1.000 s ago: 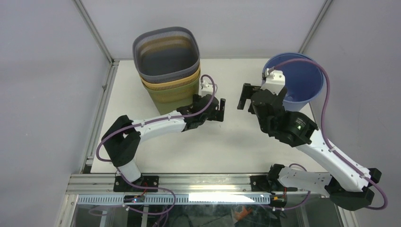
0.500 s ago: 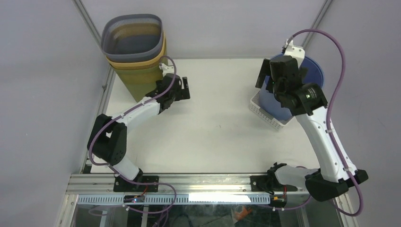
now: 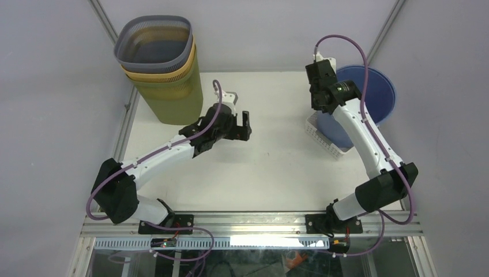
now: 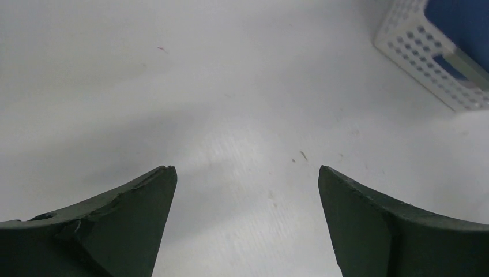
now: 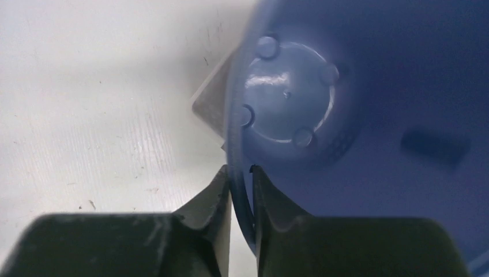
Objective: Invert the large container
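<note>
The large container is a blue bucket (image 3: pixel 372 95) at the back right, open side up, its base standing in a white perforated basket (image 3: pixel 318 134). In the right wrist view I look into the bucket (image 5: pixel 346 104) down to its round bottom. My right gripper (image 5: pixel 241 168) is shut on the bucket's near rim, one finger inside the wall and one outside. My left gripper (image 3: pixel 247 127) hangs open over bare table at mid-left, holding nothing (image 4: pixel 247 168).
A stack of grey, yellow and olive ribbed bins (image 3: pixel 161 69) stands at the back left corner, close behind the left arm. The white basket's corner (image 4: pixel 427 63) shows at the left wrist view's upper right. Enclosure walls ring the table.
The right gripper has closed on the bucket's rim as the right arm swung toward the back. The left gripper moved slightly left and up. The bin stack has shifted to the back left.
</note>
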Tool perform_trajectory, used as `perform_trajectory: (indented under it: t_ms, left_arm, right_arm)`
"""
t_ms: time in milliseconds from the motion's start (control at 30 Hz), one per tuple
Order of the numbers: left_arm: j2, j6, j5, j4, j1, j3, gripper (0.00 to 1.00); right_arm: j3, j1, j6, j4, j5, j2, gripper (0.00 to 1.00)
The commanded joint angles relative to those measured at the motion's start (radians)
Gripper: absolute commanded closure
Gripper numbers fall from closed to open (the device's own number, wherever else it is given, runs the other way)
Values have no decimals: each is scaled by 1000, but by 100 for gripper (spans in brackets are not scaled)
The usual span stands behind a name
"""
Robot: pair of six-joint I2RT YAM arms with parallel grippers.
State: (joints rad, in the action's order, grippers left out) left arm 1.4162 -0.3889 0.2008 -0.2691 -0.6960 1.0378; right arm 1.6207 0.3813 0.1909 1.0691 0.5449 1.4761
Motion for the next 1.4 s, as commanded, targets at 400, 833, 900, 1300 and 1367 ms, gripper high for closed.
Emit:
perform_trajectory:
  t_ms: [400,833,900,1300,1367]
  left_arm:
    - [150,-208,-85,43,-326,137,1]
    - [342,-308,-132,181,-338,294,1]
    - [352,-302,-142,177,-337,307,1]
    - [-34,-245,-143,95,-252,34,1]
    - [-144,-257,-108,36,-251,-25,1]
  right_arm:
    - [332,23,-62,116,125,-17,100]
    - [305,139,-87,134,271,-37,100]
    - [340,148,-87,150,280,-40,100]
    - [635,245,-150,112,-258,-71,100]
    - [627,268,-155,113,-413,-49,100]
